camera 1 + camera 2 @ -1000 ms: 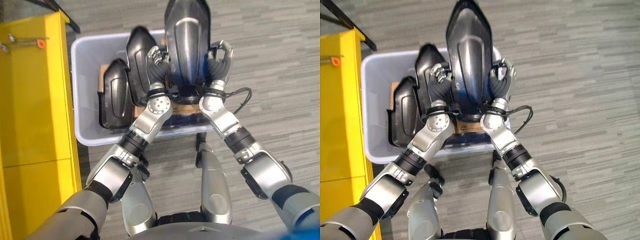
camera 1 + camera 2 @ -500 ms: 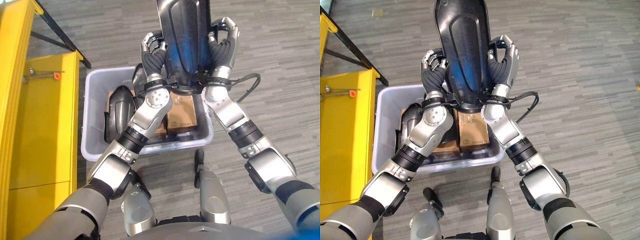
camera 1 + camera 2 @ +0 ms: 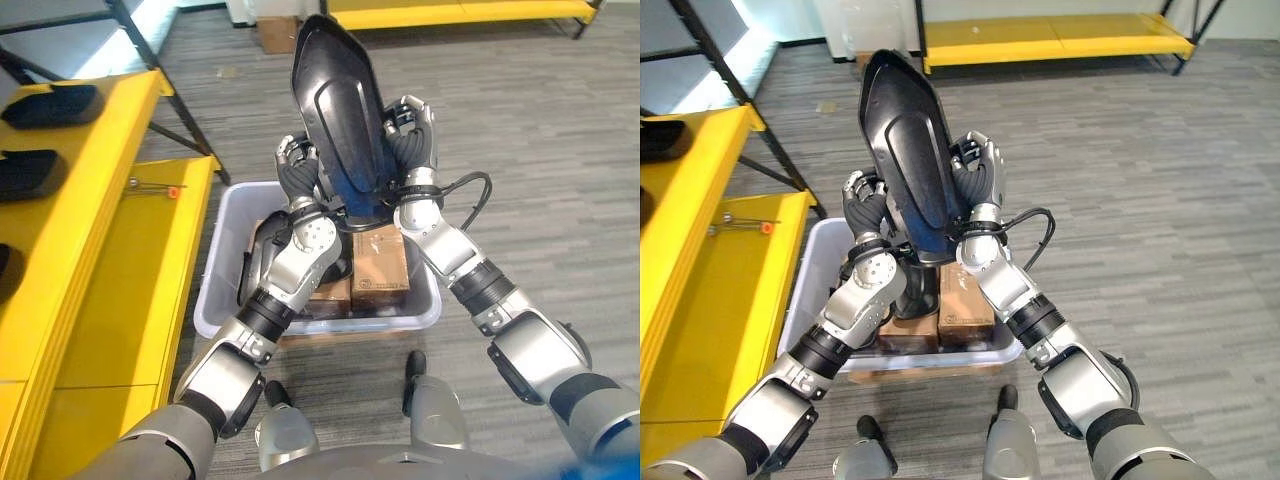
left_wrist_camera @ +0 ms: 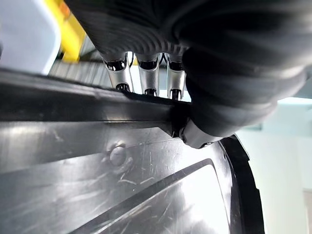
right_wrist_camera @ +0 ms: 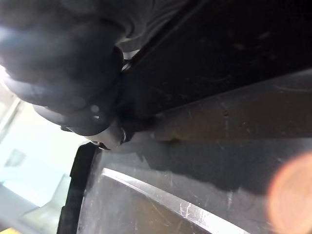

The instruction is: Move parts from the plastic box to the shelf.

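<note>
Since the earlier frames the long black moulded plastic part (image 3: 342, 120) has been lifted higher, clear of the pale grey plastic box (image 3: 222, 268), and the head camera has been tilted up, so that the yellow metal shelf (image 3: 95, 230) and more of the grey striped floor (image 3: 530, 120) are brought into view.

The part is held upright between the two hands, above the far edge of the box, with its long axis pointing up and away from the robot and leaning slightly toward the shelf side. The left hand (image 3: 296, 172) is curled round the left edge of the part; in the left wrist view its fingers (image 4: 146, 73) are hooked over the rim. The right hand (image 3: 978, 178) is clenched on the opposite edge, its fingers wrapped round the rim.

Inside the box, brown cardboard cartons (image 3: 380, 268) and two more dark parts (image 3: 264, 240) are left behind. Similar black parts (image 3: 52, 104) are already laid on the upper shelf level.

The shelf lies to the robot's left, so the left hand is the nearer one; the coming move is judged to be a sideways carry toward it, with the long axis brought down flat.
</note>
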